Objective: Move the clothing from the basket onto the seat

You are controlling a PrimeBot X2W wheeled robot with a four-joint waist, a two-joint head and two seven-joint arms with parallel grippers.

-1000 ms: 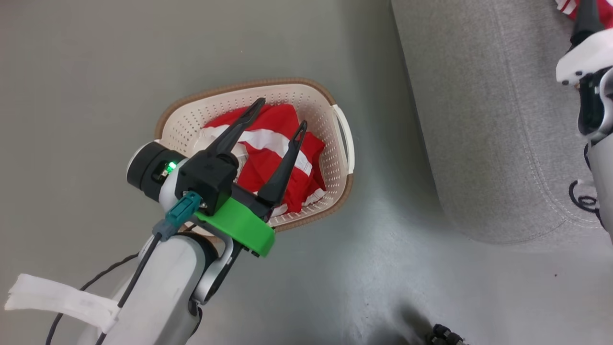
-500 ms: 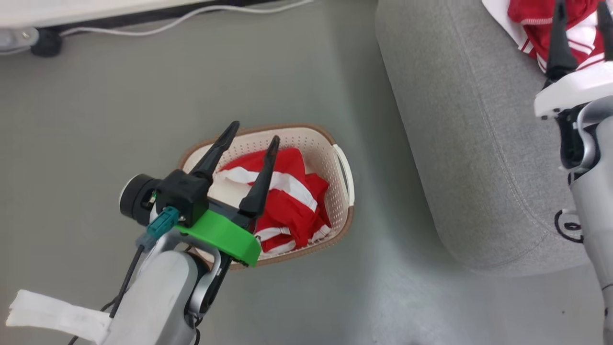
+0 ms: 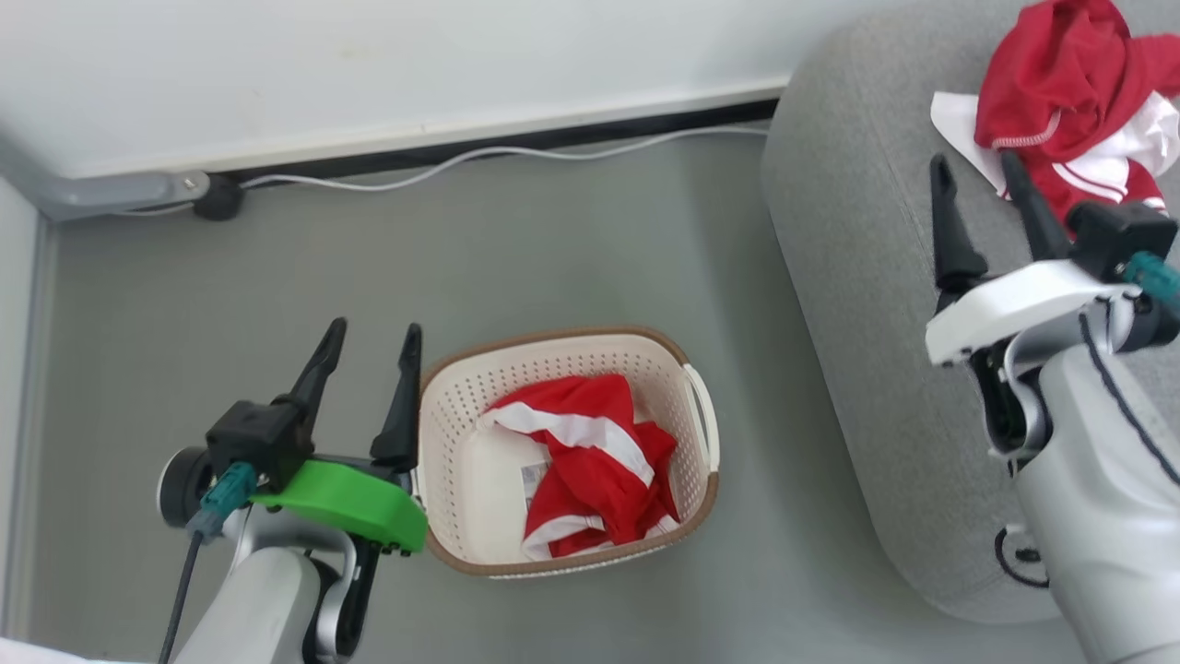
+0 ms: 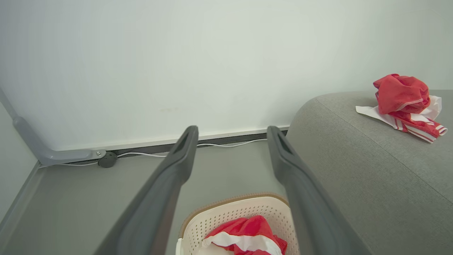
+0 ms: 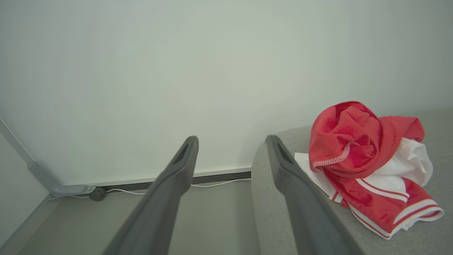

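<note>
Roughly halfway, I judge: one red garment (image 3: 1051,92) lies at the far edge of the seat (image 3: 857,277), while a second garment (image 3: 599,461) sits crumpled in the basket (image 3: 461,415) on the floor (image 3: 553,258) beside it. Left fingers (image 3: 404,397) and right fingers (image 3: 948,221) stand spread apart, empty.

Basket (image 3: 562,343) mouth open from above; red clothing (image 3: 595,461) heaps toward its right, bare bottom at the left; left gripper (image 3: 375,326), fingers spread, sits just beside the left rim; bare floor (image 3: 756,480) runs between basket and seat (image 3: 867,277); right gripper (image 3: 973,160), also spread, hangs over the seat, a red garment (image 3: 1060,101) bunched just beyond; wall (image 3: 369,65) and cable (image 3: 516,152) close the back.
</note>
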